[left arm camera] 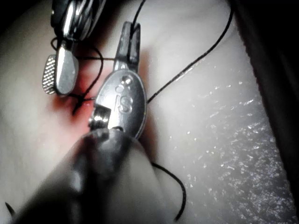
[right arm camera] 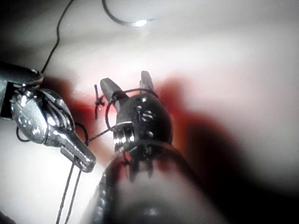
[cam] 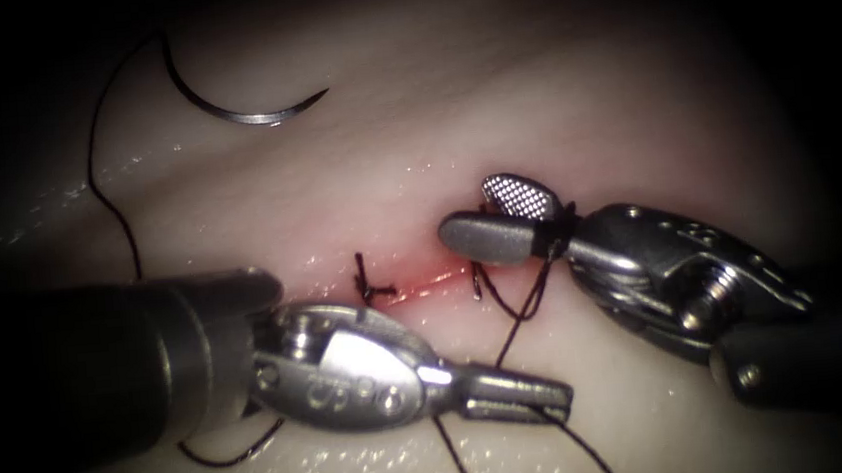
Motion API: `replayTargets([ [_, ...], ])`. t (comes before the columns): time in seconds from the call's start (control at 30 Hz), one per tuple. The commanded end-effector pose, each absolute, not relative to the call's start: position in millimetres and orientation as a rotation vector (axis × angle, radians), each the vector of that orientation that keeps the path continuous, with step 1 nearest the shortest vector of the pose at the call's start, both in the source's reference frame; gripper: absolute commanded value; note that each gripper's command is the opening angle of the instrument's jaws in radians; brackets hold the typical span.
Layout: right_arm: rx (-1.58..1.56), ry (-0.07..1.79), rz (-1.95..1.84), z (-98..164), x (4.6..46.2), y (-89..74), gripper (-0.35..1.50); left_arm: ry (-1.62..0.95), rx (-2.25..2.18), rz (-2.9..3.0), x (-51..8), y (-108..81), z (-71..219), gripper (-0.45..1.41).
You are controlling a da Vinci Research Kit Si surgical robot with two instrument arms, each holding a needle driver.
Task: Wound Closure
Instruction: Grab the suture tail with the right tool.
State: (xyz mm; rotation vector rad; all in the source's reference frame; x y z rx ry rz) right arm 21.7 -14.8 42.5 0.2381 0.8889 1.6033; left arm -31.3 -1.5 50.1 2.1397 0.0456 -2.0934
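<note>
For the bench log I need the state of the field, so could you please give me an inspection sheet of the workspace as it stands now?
Surface: tissue, pale, with a cut near the middle.
Job's things: needle lies free on the tissue's surface, up and left of the cut, not in the tissue and held by neither tool. Thread runs from it down toward the cut.
Clutter: a tied stitch with short ends at the cut's left end; red fluid along the cut.
Grippers: left tool shut on the thread, below the cut. Right tool open, holding nothing, with thread looped around it.
Cables: nothing seen.
Surroundings: dark, nothing seen.
</note>
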Motion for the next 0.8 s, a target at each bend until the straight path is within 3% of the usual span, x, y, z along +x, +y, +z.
replayTargets([
  [0.03,0.241,0.883,1.604,43.4,22.4,-15.0,0.73,0.046,2.141,-2.094,-31.9,-1.4,50.7,-0.45],
  [0.4,0.26,0.84,1.631,44.9,21.8,-15.3,0.93,0.042,2.14,-2.104,-32.5,-1.1,51.2,-0.45],
  [0.47,0.271,0.841,1.63,44.8,22.1,-15.1,0.74,0.047,2.142,-2.107,-32.5,-1.2,51.3,-0.45],
  [0.8,0.3,0.839,1.632,45.3,23.6,-14.3,0.51,0.048,2.14,-2.103,-32.2,-1.4,51.3,-0.45],
])
